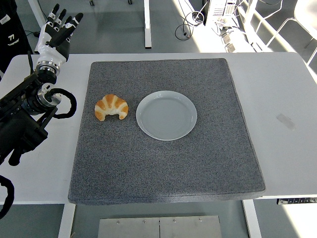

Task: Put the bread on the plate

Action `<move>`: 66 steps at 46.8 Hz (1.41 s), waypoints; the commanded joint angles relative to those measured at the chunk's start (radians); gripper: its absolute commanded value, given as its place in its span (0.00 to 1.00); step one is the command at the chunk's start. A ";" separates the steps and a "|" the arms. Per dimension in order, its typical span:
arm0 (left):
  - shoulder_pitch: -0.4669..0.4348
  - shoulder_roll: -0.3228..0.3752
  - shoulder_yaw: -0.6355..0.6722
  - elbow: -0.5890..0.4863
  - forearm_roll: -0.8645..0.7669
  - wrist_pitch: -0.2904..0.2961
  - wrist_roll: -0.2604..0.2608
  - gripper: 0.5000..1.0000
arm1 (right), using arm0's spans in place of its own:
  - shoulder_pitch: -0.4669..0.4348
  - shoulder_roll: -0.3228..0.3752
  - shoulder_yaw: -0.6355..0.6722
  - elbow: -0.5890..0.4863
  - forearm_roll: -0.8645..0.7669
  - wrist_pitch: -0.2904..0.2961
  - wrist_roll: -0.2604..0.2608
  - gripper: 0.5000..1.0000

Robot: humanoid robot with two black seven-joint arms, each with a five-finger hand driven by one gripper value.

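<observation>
Here, a grey felt-like mat (163, 163) covers most of the white table (285, 89), and on it lies the bread (112, 107), a golden croissant with pale bands, curved so that its two tips point toward the near edge. It sits on the mat's left half, just beside the plate (166, 115) but not touching it; a thin strip of mat shows between them. The plate is round, pale grey-blue and has nothing on it, resting near the mat's middle. The left hand (57, 32) is raised over the table's far left corner, well apart from the croissant, its black-tipped fingers (63, 17) straight and spread, gripping nothing. Its black arm (25, 111) comes in from the left edge with a looped cable at the wrist. At the top left corner a dark object bears a white mark reading "77". A small translucent patch (286, 121) lies on the bare table to the right.
</observation>
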 commanded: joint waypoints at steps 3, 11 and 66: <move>0.001 0.000 0.000 0.000 0.000 0.000 0.000 0.95 | 0.000 0.000 0.000 0.000 0.000 0.001 0.000 1.00; 0.000 0.000 -0.001 -0.001 -0.002 0.000 -0.001 0.95 | 0.000 0.000 0.000 0.000 0.000 0.000 0.000 1.00; -0.201 0.143 0.514 -0.017 0.051 -0.046 0.028 0.87 | 0.001 0.000 0.000 0.000 0.000 0.000 0.000 1.00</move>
